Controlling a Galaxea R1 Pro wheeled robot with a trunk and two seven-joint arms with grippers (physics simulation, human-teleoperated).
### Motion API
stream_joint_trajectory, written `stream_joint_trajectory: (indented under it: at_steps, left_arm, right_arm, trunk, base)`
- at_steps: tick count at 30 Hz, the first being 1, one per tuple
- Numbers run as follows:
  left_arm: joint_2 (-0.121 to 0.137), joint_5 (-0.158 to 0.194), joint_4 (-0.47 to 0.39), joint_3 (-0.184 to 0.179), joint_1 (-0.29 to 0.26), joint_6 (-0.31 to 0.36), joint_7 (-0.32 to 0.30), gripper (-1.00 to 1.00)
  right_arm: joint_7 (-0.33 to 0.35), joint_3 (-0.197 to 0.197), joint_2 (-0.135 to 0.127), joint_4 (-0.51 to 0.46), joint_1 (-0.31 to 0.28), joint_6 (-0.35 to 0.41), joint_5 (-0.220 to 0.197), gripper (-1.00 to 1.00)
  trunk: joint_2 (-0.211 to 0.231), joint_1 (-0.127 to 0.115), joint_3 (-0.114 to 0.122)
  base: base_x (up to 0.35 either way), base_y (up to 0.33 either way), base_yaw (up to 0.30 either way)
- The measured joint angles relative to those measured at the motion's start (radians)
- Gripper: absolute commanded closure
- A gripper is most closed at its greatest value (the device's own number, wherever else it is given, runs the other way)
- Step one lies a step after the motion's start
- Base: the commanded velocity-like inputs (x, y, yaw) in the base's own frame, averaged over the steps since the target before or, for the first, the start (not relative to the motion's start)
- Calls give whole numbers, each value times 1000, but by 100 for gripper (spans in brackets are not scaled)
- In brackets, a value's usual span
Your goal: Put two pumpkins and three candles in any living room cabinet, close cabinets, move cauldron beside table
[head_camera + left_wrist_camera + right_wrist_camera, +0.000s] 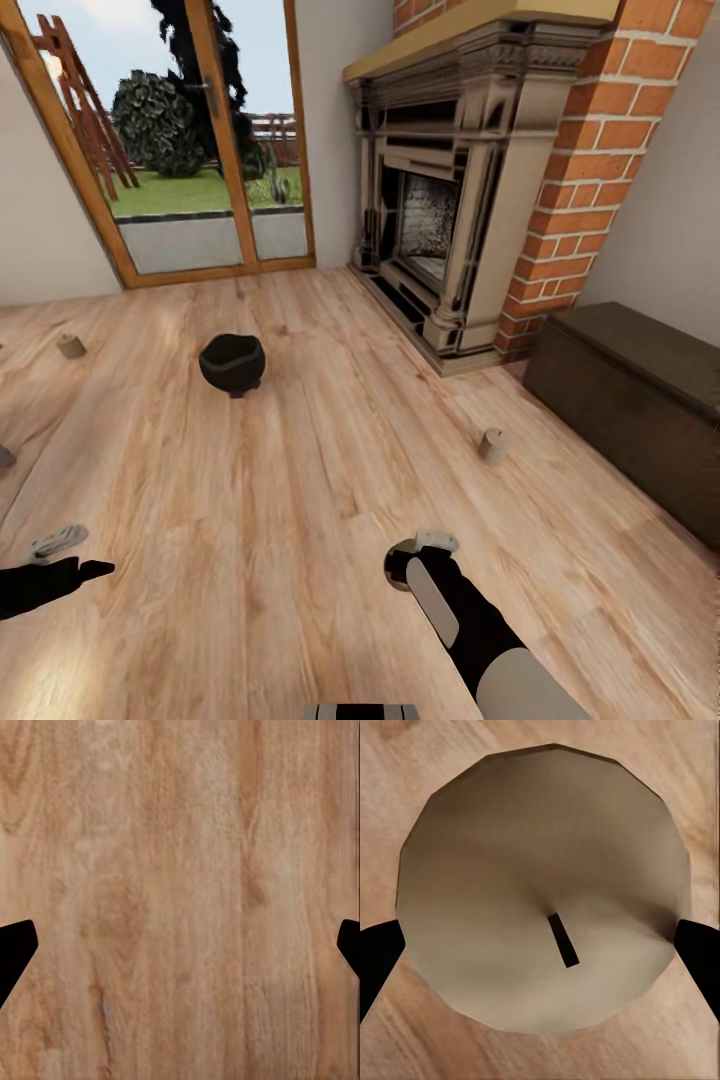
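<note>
**Right end effector over a candle, fingers either side**

Right end effector (540, 945) hanging directly over a candle (544, 896), looking straight down on its round pale top and dark wick. Fingertips (379, 952) dark at both flanks of the cylinder, at or just against its edge; spread to candle width, so clamped, not merely bracketing. The stout cylinder hangs upright, clear of the floor (300, 520).

Left end effector (180, 952) pointing down at bare planks, fingers wide apart, nothing between them. Probably parked out of the way.

Elsewhere in head view: second candle (492, 445) upright on floor, near the front of the cabinet (630, 400), long dark unit, closed on the faces visible. Third candle (70, 346) far off to the left, tilted or upright hard to say. Cauldron (232, 363) standing mid-floor, well apart from everything. Fireplace (440, 200) with brick surround beside the cabinet; glass doors (200, 140) beyond.

Route from held position to cabinet looks open across the floor, only the second candle near that path. Cabinet needs opening first, judged from its shut look.
</note>
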Motion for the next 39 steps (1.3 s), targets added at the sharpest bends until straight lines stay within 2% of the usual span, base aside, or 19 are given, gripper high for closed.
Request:
stream_joint_trajectory:
  at_steps: [22, 39]
  left_arm:
    - [0, 0, 0, 1, 0, 0, -2, -100]
    - [0, 0, 0, 1, 0, 0, -2, -100]
  right_arm:
    - [0, -1, 0, 1, 0, 0, -4, 100]
    - [0, -1, 0, 1, 0, -1, -3, 100]
  trunk:
    - [0, 0, -7]
    - [0, 0, -7]
  base:
    - [308, 118, -275]
    - [255, 8, -276]
